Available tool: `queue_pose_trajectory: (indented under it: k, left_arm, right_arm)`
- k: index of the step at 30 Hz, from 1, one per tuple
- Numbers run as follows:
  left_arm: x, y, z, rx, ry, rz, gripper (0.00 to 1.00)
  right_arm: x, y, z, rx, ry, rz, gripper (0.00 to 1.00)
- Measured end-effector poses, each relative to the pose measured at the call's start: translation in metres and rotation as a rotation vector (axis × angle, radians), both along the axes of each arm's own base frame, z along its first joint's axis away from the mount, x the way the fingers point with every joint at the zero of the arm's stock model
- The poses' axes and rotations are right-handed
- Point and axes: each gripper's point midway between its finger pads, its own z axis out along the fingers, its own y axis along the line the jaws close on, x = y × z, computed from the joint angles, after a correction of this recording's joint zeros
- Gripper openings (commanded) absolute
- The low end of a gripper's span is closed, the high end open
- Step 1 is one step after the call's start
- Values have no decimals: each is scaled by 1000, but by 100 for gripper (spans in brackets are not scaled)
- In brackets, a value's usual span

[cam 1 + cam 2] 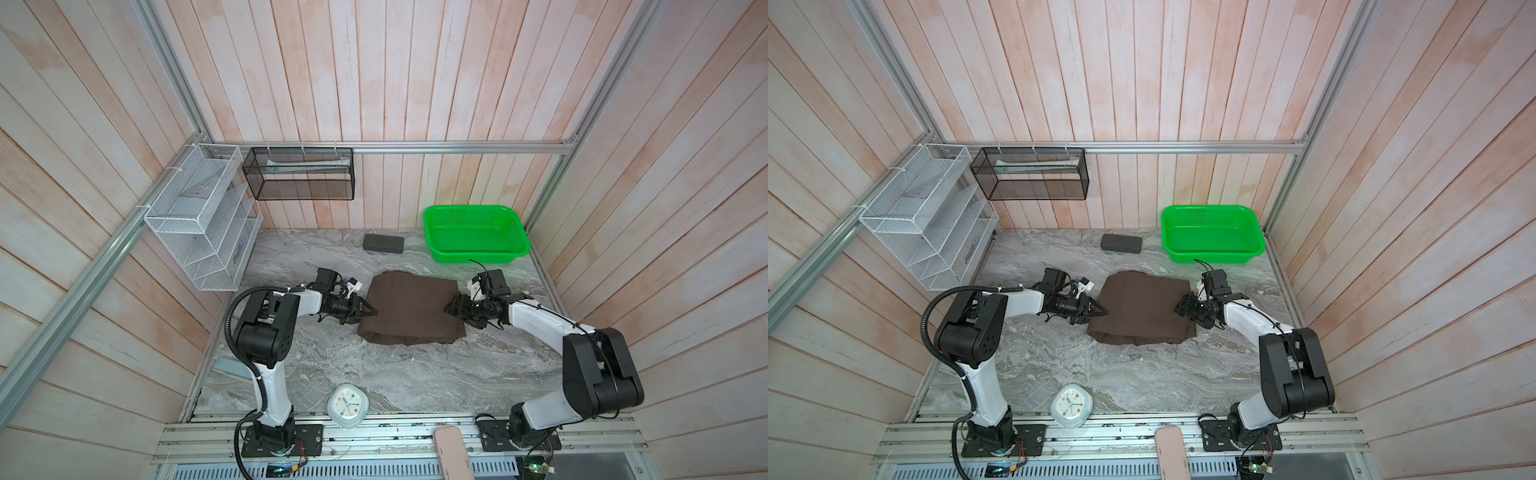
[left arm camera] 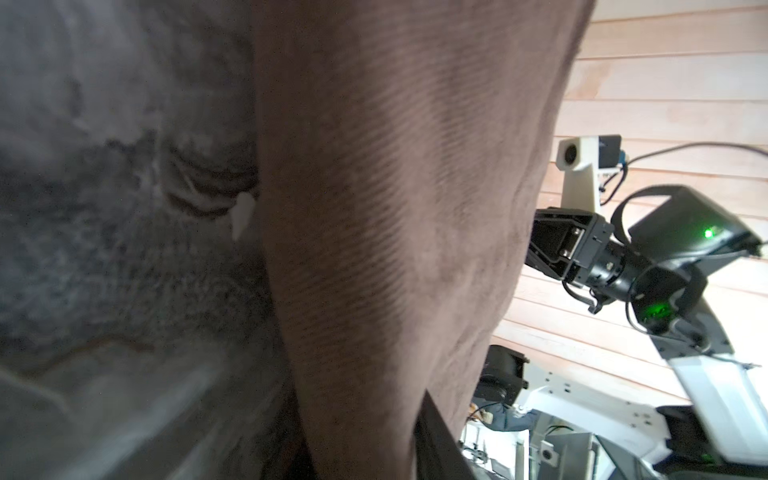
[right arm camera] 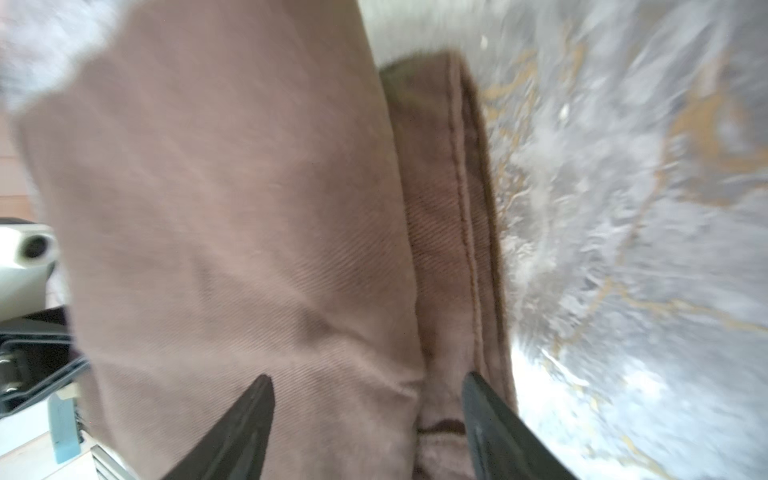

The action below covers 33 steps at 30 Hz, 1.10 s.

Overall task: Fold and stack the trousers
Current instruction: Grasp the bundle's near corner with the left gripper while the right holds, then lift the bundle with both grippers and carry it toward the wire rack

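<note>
Currently the dark chocolate-brown trousers (image 1: pixel 411 309) of soft matte cloth lie folded into a thick, roughly square bundle near the middle of the grey marbled tabletop (image 1: pixel 374 374). We note uneven layers showing along the bundle's near edge in both top views. The left gripper (image 1: pixel 372 311) meets the bundle's left edge and the right gripper (image 1: pixel 449 309) meets its right edge, so the trousers (image 1: pixel 1144 305) sit directly between them. Both arms reach in low from the sides, each wrist turned so its camera faces the cloth. In the right wrist view we see the right gripper (image 3: pixel 366 376) with its two dark fingers (image 3: pixel 253 415) spread apart. Brown cloth and a stitched folded seam (image 3: pixel 465 208) run between them, so we record these jaws as parted around the edge, not pinching it. In the left wrist view only one dark finger (image 2: pixel 436 432) shows beside the cloth, which fills about a third of that picture. In a top view the left gripper (image 1: pixel 1102 311) tapers to a point at the fabric. We cannot tell whether it is clamped on the cloth or merely against it. The bright green perforated plastic basket (image 1: pixel 478 255) stands in the far right corner of the table, apart from the bundle. The small dark grey rectangular case (image 1: pixel 383 243) lies just to its left near the back wall. The round-faced white clock (image 1: pixel 348 405) sits at the near edge between the arm bases.
</note>
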Motion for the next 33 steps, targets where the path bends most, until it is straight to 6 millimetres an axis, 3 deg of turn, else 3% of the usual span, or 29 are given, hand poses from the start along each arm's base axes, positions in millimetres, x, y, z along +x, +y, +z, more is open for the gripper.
queue_pose_trajectory:
  k: [3, 6, 13, 21, 24, 27, 29, 30, 33]
  left_arm:
    - [0, -1, 4, -7, -2, 2, 10]
    - [1, -2, 13, -13, -21, 2, 7]
    - [0, -3, 33, -22, -61, -2, 3]
    - [0, -4, 33, -13, -58, -3, 0]
    - [0, -5, 34, -5, -58, -2, 0]
    - [2, -4, 38, 1, -65, 1, 0]
    - [4, -5, 44, 1, -77, 2, 0]
    - [5, -5, 47, 0, -86, 2, 0]
    - [8, -5, 62, -6, -123, 3, 0]
  right_arm:
    - [5, -7, 16, 12, -50, -31, 92]
    - [9, -14, 12, 6, -46, -50, 97]
    - [0, -8, -27, 43, 48, -31, 98]
    - [5, 11, -29, 148, 37, 12, 96]
    - [6, 20, -29, 182, 21, 35, 79]
    - [2, 25, -31, 203, 24, 44, 46]
    - [0, 26, -32, 212, 26, 45, 9]
    - [-1, 27, -30, 217, 25, 45, 0]
    - [1, 30, -15, 230, -14, 53, 0]
